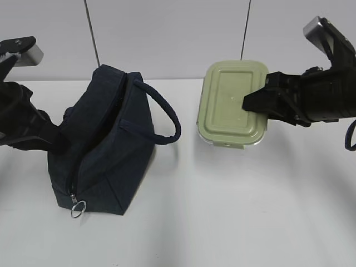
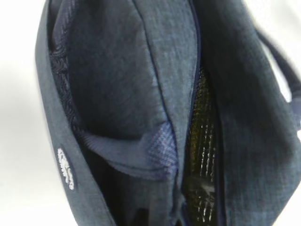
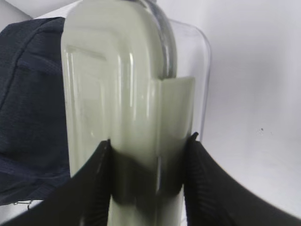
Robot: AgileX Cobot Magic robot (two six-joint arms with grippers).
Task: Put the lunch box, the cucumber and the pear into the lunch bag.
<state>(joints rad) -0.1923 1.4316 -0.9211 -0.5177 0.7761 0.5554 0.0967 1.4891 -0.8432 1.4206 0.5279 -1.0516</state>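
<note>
right gripper point(image 1: 250, 103) clamping lunch box point(image 1: 225, 103), lifted

Exterior camera is looking down at a slant across the white table point(image 1: 222, 211) toward the back wall point(image 1: 167, 33), taking in both arms. Left wrist camera is sitting very close over the lunch bag point(image 2: 117, 94), facing into its open zipper slit. Right wrist camera is looking along its fingers point(image 3: 94, 188) at the lunch box point(image 3: 117, 94), close up. All three views are sharing the bag.

Navy lunch bag point(image 1: 105, 161) — sage-lidded lunch box point(image 1: 231, 103)
</note>
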